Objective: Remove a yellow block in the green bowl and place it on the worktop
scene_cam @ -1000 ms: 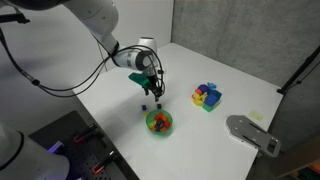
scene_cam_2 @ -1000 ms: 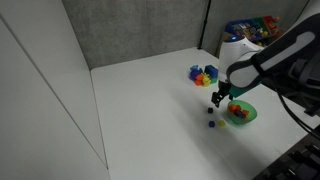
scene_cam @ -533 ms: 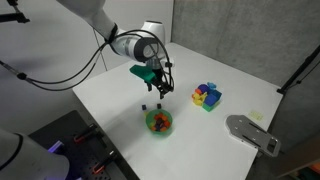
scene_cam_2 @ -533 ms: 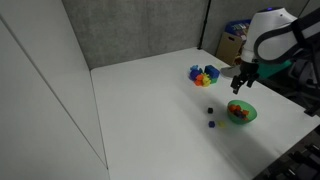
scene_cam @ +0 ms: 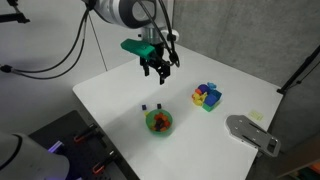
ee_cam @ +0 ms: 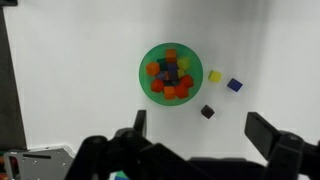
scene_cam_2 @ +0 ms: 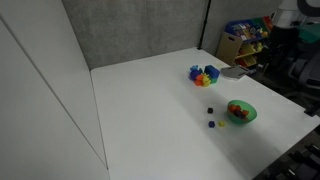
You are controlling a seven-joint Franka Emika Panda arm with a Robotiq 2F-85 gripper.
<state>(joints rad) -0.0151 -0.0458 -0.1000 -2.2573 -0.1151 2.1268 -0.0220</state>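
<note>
The green bowl point(ee_cam: 171, 75) holds several orange, red and yellow blocks; it shows in both exterior views point(scene_cam: 159, 122) point(scene_cam_2: 240, 111). A loose yellow block point(ee_cam: 214, 76) lies on the white worktop point(ee_cam: 70, 90) just beside the bowl, with a blue block point(ee_cam: 234, 85) and a black block point(ee_cam: 207, 111) next to it. My gripper point(ee_cam: 200, 128) is open and empty, high above the bowl and the loose blocks; an exterior view shows it raised well above the worktop point(scene_cam: 158, 66). It is at the upper right edge of the other exterior view.
A cluster of yellow, blue and purple blocks point(scene_cam: 207, 96) point(scene_cam_2: 204, 74) sits further back on the worktop. A grey flat device point(scene_cam: 250, 132) lies at one corner. Small loose blocks point(scene_cam_2: 211, 117) lie beside the bowl. Colourful clutter stands behind the table point(scene_cam_2: 245, 35).
My gripper has risen from a lower hover above the worktop beside the bowl to high above it, nearing the edge of one exterior view. The loose blocks stay on the worktop.
</note>
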